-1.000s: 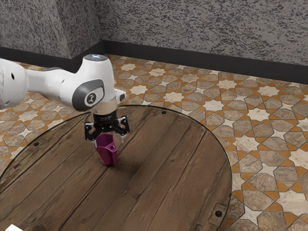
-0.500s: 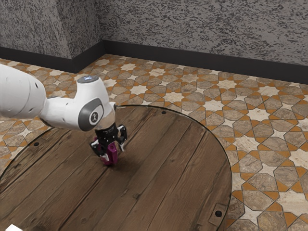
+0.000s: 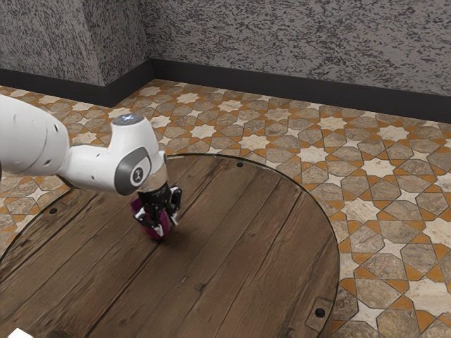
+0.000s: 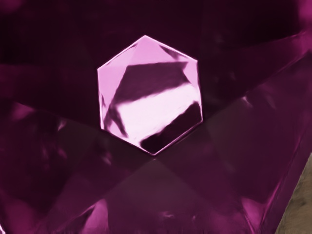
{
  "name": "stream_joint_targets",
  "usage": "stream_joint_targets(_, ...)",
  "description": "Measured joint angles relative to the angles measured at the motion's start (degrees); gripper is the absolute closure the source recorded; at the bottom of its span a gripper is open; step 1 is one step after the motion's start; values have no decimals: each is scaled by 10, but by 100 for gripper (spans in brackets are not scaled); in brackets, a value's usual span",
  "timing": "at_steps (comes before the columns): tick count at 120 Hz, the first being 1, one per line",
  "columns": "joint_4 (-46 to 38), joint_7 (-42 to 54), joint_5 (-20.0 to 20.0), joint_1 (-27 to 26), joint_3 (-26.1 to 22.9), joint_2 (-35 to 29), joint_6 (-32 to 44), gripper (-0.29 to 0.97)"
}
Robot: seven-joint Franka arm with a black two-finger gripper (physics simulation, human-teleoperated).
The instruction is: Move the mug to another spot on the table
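Note:
A magenta hexagonal mug (image 3: 156, 232) stands upright on the round wooden table (image 3: 246, 246), left of its middle in the exterior view. My black gripper (image 3: 161, 220) is lowered over the mug from above. Its fingers press the mug from two sides and hide most of it. In the wrist view I look straight down into the mug (image 4: 151, 107), onto its shiny hexagonal bottom and sloping inner walls. A sliver of the table (image 4: 301, 209) shows past the mug's rim.
The wooden table has a dark rim (image 3: 331, 232) curving along the exterior view's right, with patterned floor tiles (image 3: 394, 176) beyond. A small white thing (image 3: 13, 332) sits at the lower left corner. Bare planks stretch right of the mug.
My hand has come down over the mug, and the fingers have drawn in from wide open to touching its sides. The mug stands where it was.

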Motion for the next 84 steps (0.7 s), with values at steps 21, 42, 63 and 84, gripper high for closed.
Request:
stream_joint_targets(21, 1, -13, 45, -6, 4, -10, -18, 57)
stream_joint_targets(42, -2, -27, 71, -85, 65, -24, -44, 58)
stream_joint_targets(63, -22, -40, 87, -125, 103, -42, -74, 57)
stream_joint_targets(84, -37, -47, 89, -150, 127, -50, -90, 46)
